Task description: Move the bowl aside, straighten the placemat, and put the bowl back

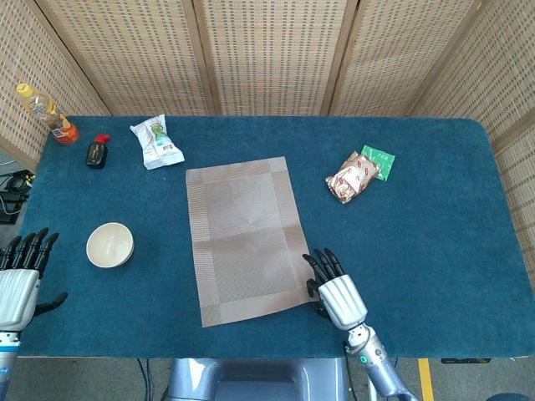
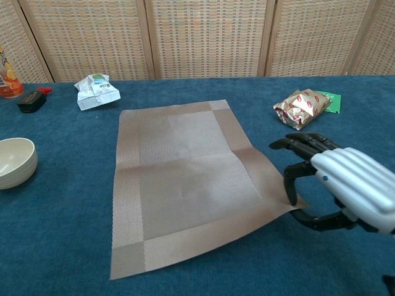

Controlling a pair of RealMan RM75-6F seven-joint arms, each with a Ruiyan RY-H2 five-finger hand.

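Note:
The woven brown placemat (image 1: 247,238) (image 2: 191,185) lies skewed in the middle of the blue table, its near end swung to the right. My right hand (image 1: 338,296) (image 2: 349,188) pinches its near right corner, fingers on top and thumb under the edge, so that corner is lifted a little. The cream bowl (image 1: 109,245) (image 2: 15,161) stands upright on the cloth left of the mat, apart from it. My left hand (image 1: 18,284) hovers at the near left table edge, fingers straight and spread, holding nothing; it is out of the chest view.
Far left at the back stand a yellow-capped bottle (image 1: 46,113), a small black container (image 1: 96,153) and a white-green packet (image 1: 156,142). A foil snack pack (image 1: 353,177) and a green tea packet (image 1: 380,157) lie back right. Wicker screens close off the rear.

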